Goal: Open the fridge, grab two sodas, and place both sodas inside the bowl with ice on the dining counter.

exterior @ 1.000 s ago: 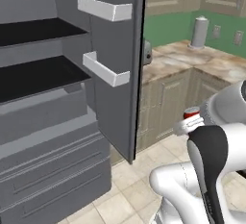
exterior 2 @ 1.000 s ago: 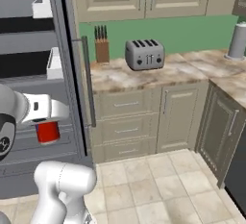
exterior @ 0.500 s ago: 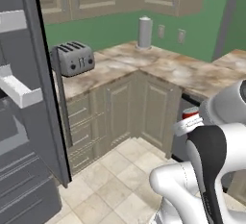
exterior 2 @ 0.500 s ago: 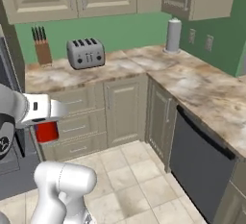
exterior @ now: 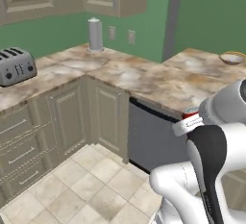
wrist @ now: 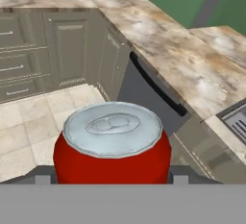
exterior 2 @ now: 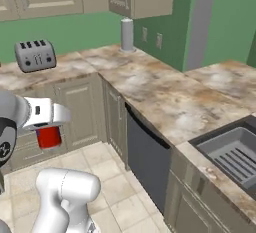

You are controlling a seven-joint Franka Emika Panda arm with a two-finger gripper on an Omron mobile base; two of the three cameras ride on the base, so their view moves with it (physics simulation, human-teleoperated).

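soda can (wrist: 112,143): short, red, silver top, upright, held above the tile floor
bowl (exterior: 231,57): tan, far off on the marbled counter (exterior: 158,81)

cans: 1 (wrist: 112,143) | toasters: 1 (exterior 2: 35,55) | bowls: 1 (exterior: 231,57) | sinks: 1 (exterior 2: 235,149)
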